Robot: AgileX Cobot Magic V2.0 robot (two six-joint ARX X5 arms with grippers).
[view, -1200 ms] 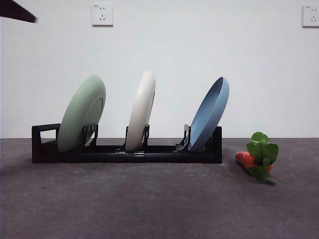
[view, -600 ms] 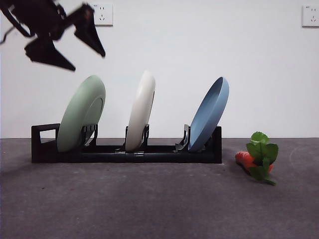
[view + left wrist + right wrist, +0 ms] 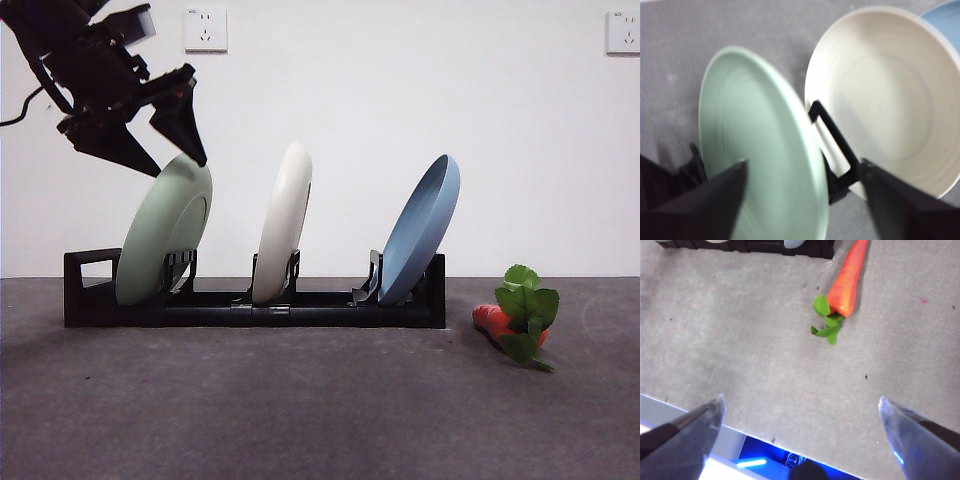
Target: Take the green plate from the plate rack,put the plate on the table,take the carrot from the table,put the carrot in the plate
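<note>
Table (image 3: 765,365), carrot (image 3: 850,277) (leaves hide it frontally)

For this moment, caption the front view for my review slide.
Left pincer, open, straddling the green plate rim in the plate rack; carrot untouched.

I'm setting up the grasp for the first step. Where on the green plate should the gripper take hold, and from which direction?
Grip the green plate at its top rim, coming from above. It stands tilted on edge in the plate rack, so only the upper rim is free. The left gripper, jaws open, is already straddling that rim.
</note>
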